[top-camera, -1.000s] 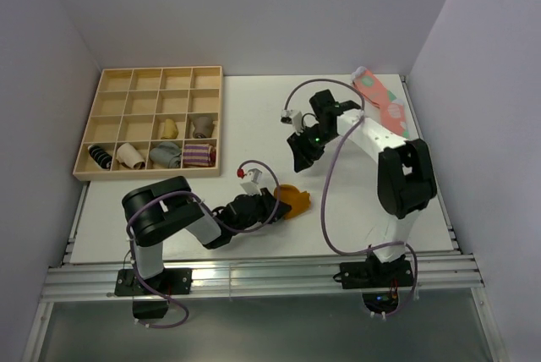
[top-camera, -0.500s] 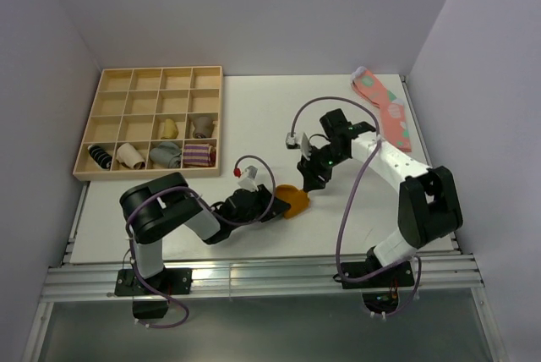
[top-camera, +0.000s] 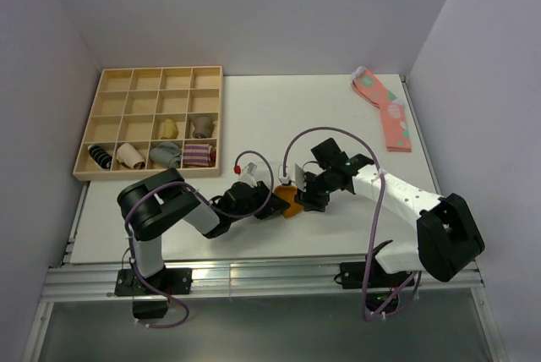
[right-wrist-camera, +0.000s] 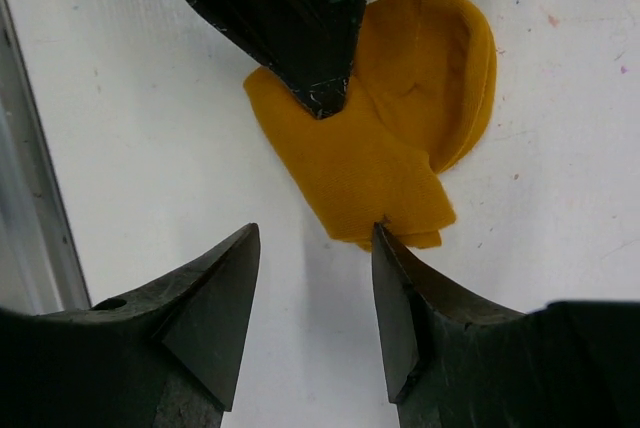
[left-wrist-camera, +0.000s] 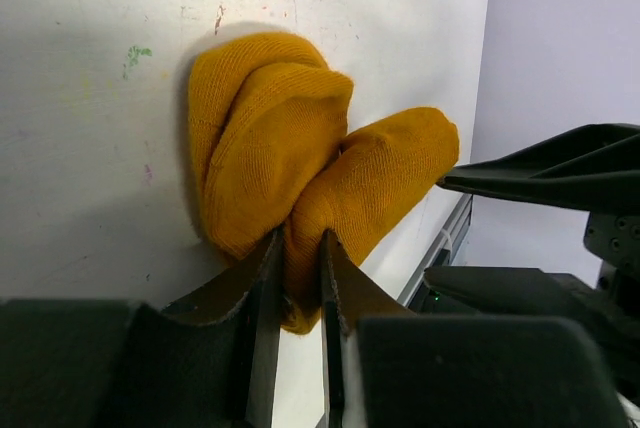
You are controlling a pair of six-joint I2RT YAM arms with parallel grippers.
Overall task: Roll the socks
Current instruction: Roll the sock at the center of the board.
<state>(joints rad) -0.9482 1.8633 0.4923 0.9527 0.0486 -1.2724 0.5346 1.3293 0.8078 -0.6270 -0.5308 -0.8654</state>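
Your sock lies bunched on the bench, near the near edge and about mid-width, squeezed between the two arms. The left end effector is pinching one thin fold at the sock's base. The rest bulges out in two loose lobes that nothing holds. The right end effector is spread wide just beside the sock. One tip sits at the edge of a flat flap and the other over bare bench.

Watch three things:

- **Weak pinch.** It takes in little fabric, so any tug from the right side could draw the fold out and let the bundle fall open.
- **Poor bite.** Most of the sock lies ahead of the right tips, not between them. If you close here, you would likely catch only the flap corner, or scrape the bench and push the sock away.
- **Crowding.** The left finger already crowds the right wrist view, so a further advance risks the two arms knocking together.

The cuff is not visible, so you cannot tell which end is free.
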